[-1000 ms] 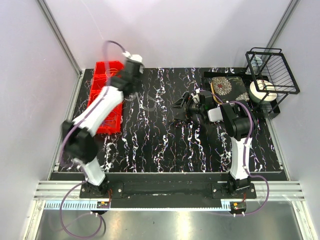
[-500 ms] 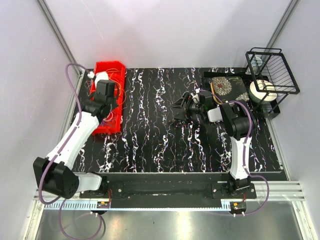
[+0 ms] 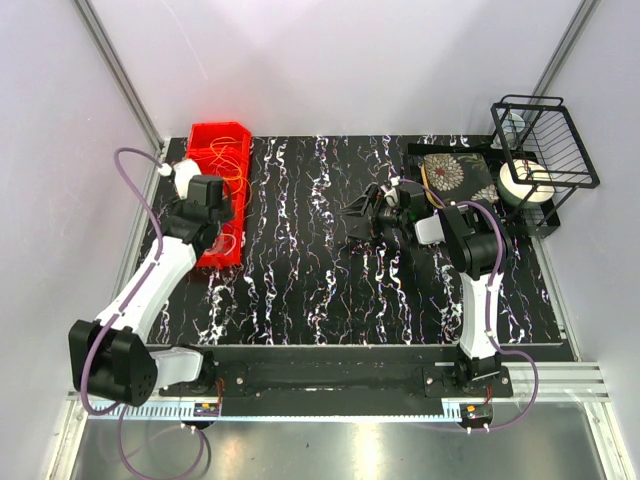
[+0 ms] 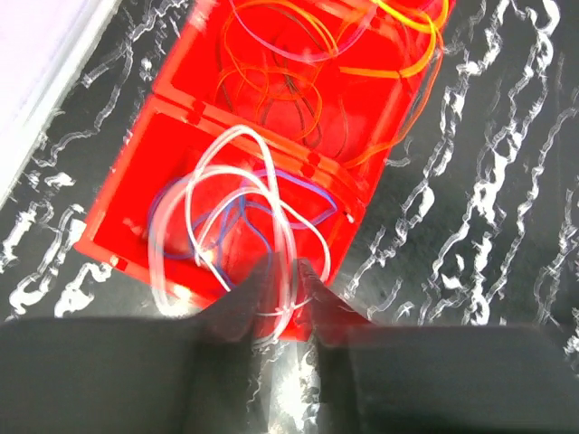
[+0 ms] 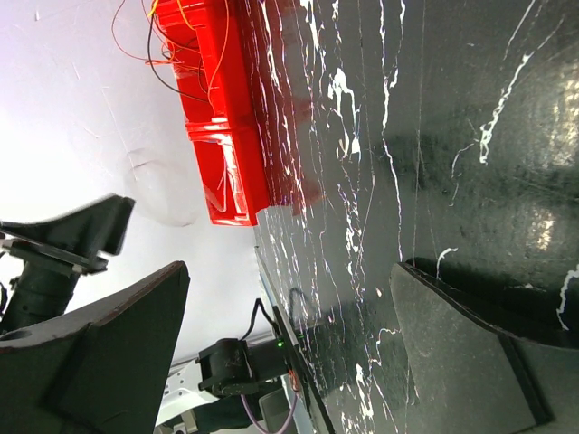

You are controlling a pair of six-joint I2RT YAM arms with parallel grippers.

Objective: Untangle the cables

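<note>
The cables lie in a red bin (image 3: 213, 133) at the table's left edge. Orange and yellow loops (image 4: 289, 81) fill its far compartment. A white loop (image 4: 240, 134) and a blue loop (image 4: 308, 176) sit in the near compartment of the bin (image 4: 136, 181). My left gripper (image 4: 285, 271) hovers over that near compartment (image 3: 222, 228), its jaws a little apart, with a strand of the white loop running between the fingertips; the view is blurred. My right gripper (image 3: 355, 222) stands wide open and empty over the table's middle (image 5: 289, 271), far from the bin.
A black wire rack (image 3: 545, 140) stands at the back right, with a white roll (image 3: 522, 182) and a floral-patterned dish (image 3: 452, 172) beside it. The right wrist view looks across the dark marbled table towards the red bin (image 5: 226, 108).
My left arm has swung left from beside the bin and come down over its near compartment, and its jaws have parted. The right arm has not moved.
</note>
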